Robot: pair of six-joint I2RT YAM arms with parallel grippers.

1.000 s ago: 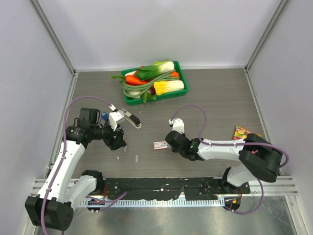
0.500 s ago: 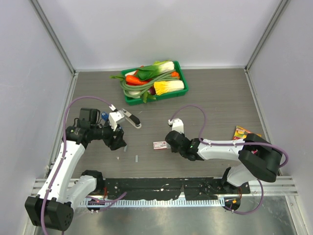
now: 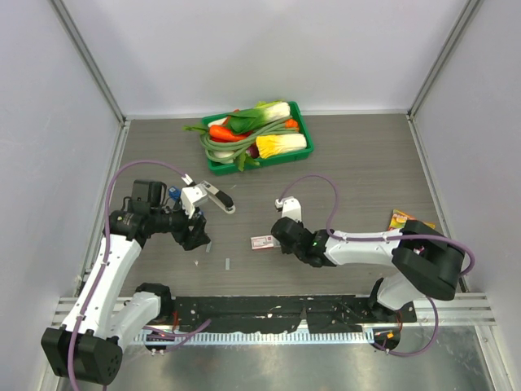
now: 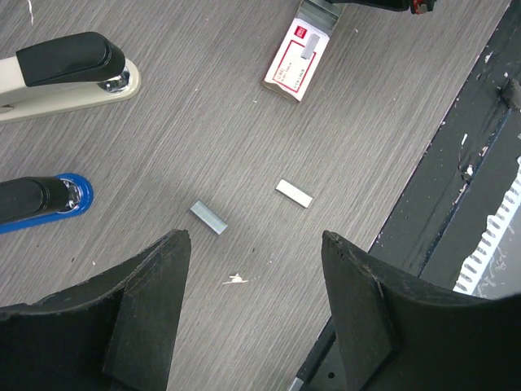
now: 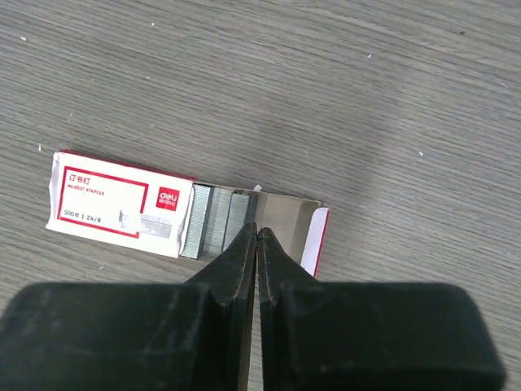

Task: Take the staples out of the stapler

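Grey wood-grain table [image 3: 366, 155], enclosed by plain white walls on three sides.

Left gripper [image 4: 256, 240]: released, jaws spread wide, holding nothing, positioned above the table surface. In the left wrist view, one staple strip [image 4: 208, 217] lies flat on the table just beyond the left finger. A second staple strip [image 4: 294, 193] lies a little further out toward the right finger, apart from the first. A small white fleck [image 4: 236, 279] sits between the fingers. Neither strip is touched by the gripper.

The stapler [image 4: 57, 81] lies on its side at the upper left of that view, with a pale body and a black part on top, well clear of both strips. A blue stapler [image 4: 41, 199] lies beside it, nearer the left finger.

Right gripper [image 5: 255, 232]: clenched, fingers pressed together with only a hairline gap. The tips are placed over the pulled-out tray of a pink-and-white staple box [image 5: 114, 204]. Boxed staples [image 5: 213, 224] are visible in the tray just beside the tips. Contact with the tray or its contents cannot be confirmed.

From overhead, the box [image 3: 262, 242] lies between the two arms.

Far end of table: green tray [image 3: 303, 122] holding vegetables. A colourful packet [image 3: 400, 220] lies at the right edge, partly covered by the right arm.
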